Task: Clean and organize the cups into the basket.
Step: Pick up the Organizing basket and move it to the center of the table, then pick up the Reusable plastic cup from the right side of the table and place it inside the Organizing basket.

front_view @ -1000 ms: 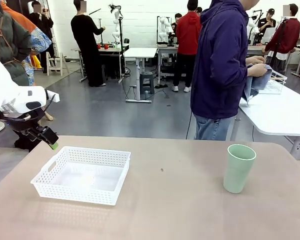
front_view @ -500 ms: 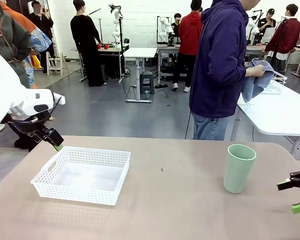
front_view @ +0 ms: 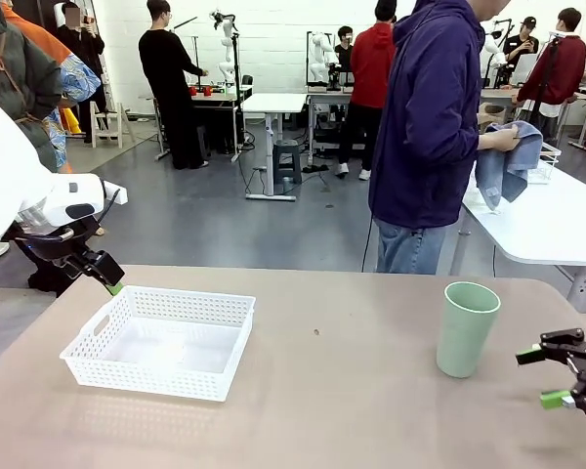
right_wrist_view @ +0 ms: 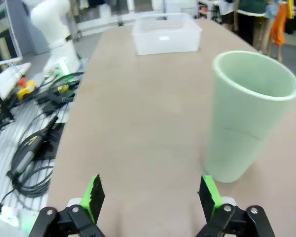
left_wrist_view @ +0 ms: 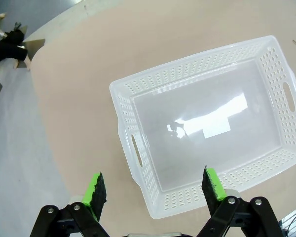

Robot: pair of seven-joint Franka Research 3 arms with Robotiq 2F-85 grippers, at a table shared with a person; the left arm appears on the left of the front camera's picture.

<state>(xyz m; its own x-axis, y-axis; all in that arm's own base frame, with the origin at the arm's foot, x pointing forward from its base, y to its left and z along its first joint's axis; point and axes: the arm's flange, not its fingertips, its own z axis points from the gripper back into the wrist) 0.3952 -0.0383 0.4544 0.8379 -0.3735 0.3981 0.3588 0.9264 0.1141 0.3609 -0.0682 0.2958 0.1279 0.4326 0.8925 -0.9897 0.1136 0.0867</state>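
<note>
Standing upright, mint cup sits just beside R gripper.

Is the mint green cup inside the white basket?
No, the mint green cup stands upright on the table, well to the right of the empty basket.

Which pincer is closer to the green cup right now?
Right. The right pincer is open just beside the green cup, not touching; the left pincer hovers by the far-left corner of the basket, far off.
</note>
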